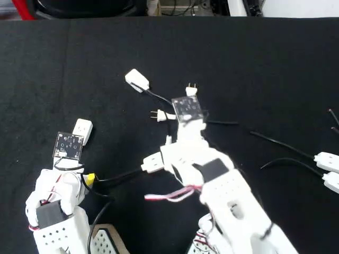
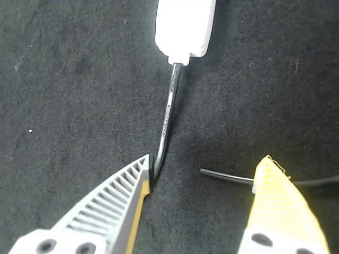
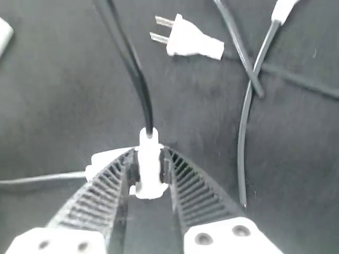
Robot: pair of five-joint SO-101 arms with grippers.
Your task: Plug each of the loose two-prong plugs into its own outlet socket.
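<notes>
My right gripper point(image 3: 151, 159) is shut on a white plug point(image 3: 148, 172), whose black cable runs away from the fingers. A white socket point(image 3: 94, 159) point(image 1: 153, 161) lies just beside the gripper. Two loose two-prong plugs lie farther out: one point(image 3: 188, 41) point(image 1: 159, 115) with its prongs sideways, the other point(image 1: 192, 90) with its prongs pointing away. My left gripper point(image 2: 206, 159) hangs open over the black cloth. A white socket point(image 2: 185, 26) point(image 1: 82, 129) lies ahead of it, and that socket's black cable point(image 2: 168, 116) ends against the grey finger point(image 2: 119, 203).
Another white socket point(image 1: 137, 80) lies at the back, and two more point(image 1: 327, 161) sit at the right edge. Thin black cables point(image 3: 246, 106) cross the cloth around the right arm point(image 1: 228, 196). The left arm point(image 1: 58, 206) stands at the front left.
</notes>
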